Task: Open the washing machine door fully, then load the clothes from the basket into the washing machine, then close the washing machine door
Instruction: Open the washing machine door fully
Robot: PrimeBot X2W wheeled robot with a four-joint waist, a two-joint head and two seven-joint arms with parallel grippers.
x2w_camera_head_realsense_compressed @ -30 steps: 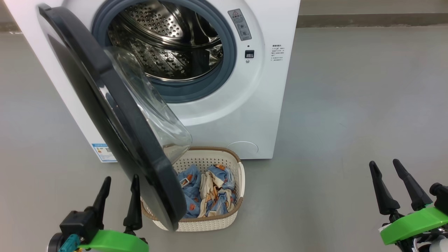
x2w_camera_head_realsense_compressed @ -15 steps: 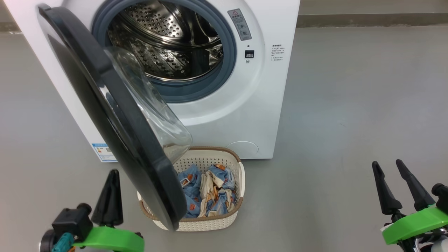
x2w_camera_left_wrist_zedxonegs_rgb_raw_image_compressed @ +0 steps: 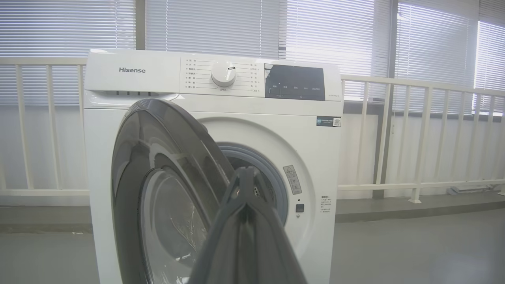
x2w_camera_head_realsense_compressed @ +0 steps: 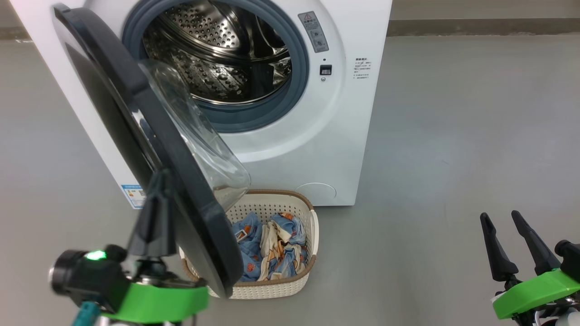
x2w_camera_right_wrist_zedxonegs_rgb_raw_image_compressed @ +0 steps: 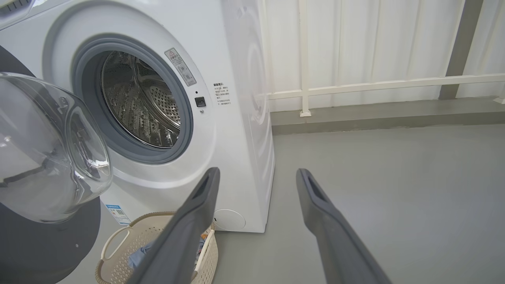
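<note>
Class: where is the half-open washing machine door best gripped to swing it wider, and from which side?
Probably the washing machine door at its free black rim nearest the robot, approached edge-on from the front: slim, pinchable, farthest from the hinge.

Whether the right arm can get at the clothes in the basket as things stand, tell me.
Probably yes. The right arm has open jaws, bare floor lies between, and the washing machine door overhangs only the left part of the basket, leaving the clothes uncovered from the right.
</note>
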